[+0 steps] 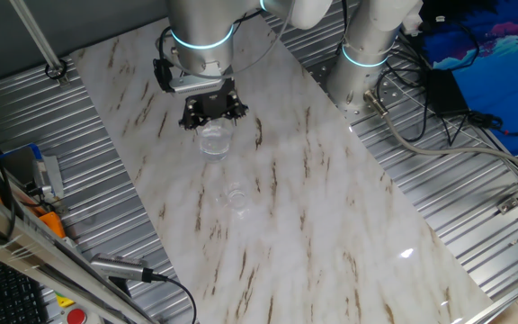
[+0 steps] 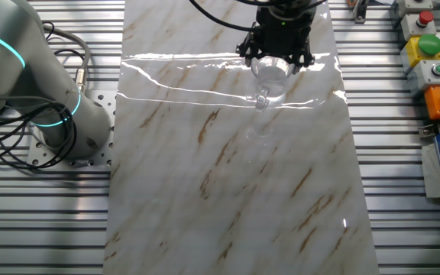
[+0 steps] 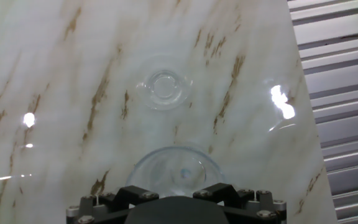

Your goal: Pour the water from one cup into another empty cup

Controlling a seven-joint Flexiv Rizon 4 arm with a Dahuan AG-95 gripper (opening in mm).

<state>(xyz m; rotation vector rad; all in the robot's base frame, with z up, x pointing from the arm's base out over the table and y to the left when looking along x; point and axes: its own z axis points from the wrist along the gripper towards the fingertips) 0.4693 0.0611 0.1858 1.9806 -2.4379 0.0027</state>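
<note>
The marble-patterned table (image 1: 331,207) fills each view and serves as the reference surface, with ribbed metal flooring around it. Above its far end hangs the arm, ending in the black gripper (image 1: 212,112), which points straight down at the marble.

Directly under the gripper is the larger tumbler (image 1: 215,139), upright, its long axis vertical and its mouth facing up toward the hand. In the hand view the tumbler (image 3: 178,169) sits right at the gripper's lower edge, seen from above through its rim. The fingers appear to straddle its upper part, but whether they are clamped on the glass cannot be told from these views, nor whether its base touches the marble.

Nearer the middle of the table, a short way from the tumbler, stands the smaller cup (image 1: 236,197), also upright with its mouth up; from above it shows as concentric rings (image 3: 164,88). The water cannot be made out in either glass.

The tumbler is judged rigid, smooth and slippery, breakable if dropped, and bottom-heavy with its thick base. A firm grip across the upper wall seems the sensible hold, leaving the rim on the smaller cup's side free as a pouring lip.
</note>
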